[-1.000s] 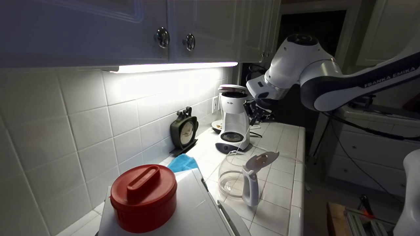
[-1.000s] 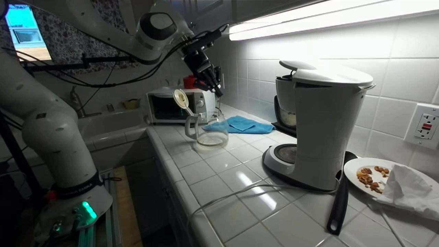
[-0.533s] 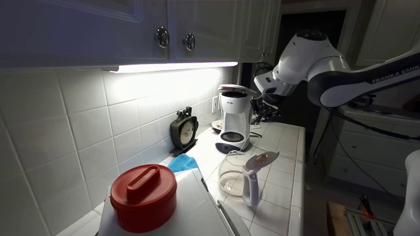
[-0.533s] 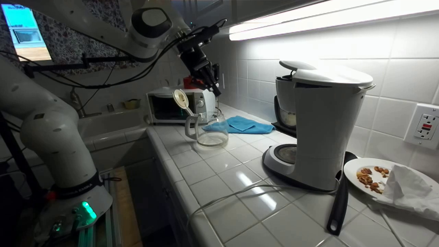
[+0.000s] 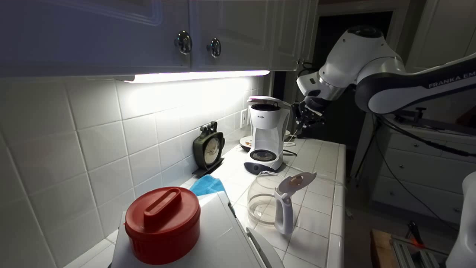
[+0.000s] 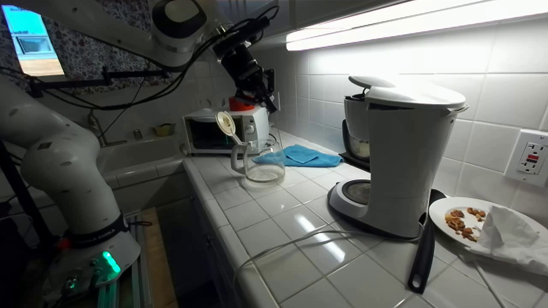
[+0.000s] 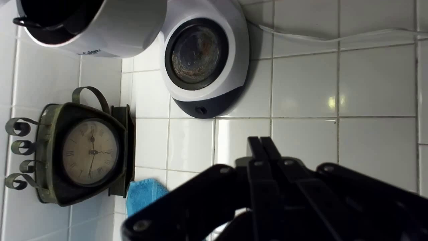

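1. My end effector (image 7: 260, 140) hangs in the air over the white-tiled desk (image 7: 302, 144), with its two fingers (image 7: 255, 150) pressed together at the tips.
2. Lower than my fingertips and apart from them, the glass carafe (image 6: 267, 171) stands upright on the desk. Its flip lid (image 5: 297, 181) is tipped up above the white handle (image 5: 285, 216).
3. The white coffee maker (image 5: 266, 120) stands near me, on the far side in the wrist view. Its top cover (image 6: 417, 94) is partly raised, and its round warming plate (image 7: 197, 53) looks stained.
4. A pale cord (image 6: 317, 232) runs from the coffee maker across the desk to the edge.
5. On the left in the wrist view, a green-framed clock (image 7: 90, 150) stands against the tiled wall (image 7: 46, 77).
6. A blue towel (image 6: 312, 155) lies crumpled between the carafe and that wall.
7. In both exterior views I see a white toaster oven (image 6: 222, 128) carrying a red lidded container (image 5: 161, 223).
8. Behind the coffee maker lies a white plate (image 6: 443, 211) with nuts (image 6: 456, 221) and crumpled paper (image 6: 509, 235), beside a black handle (image 6: 421, 265).
9. Farthest away, a yellowish bowl (image 6: 165, 129) sits by the sink (image 6: 137, 158).
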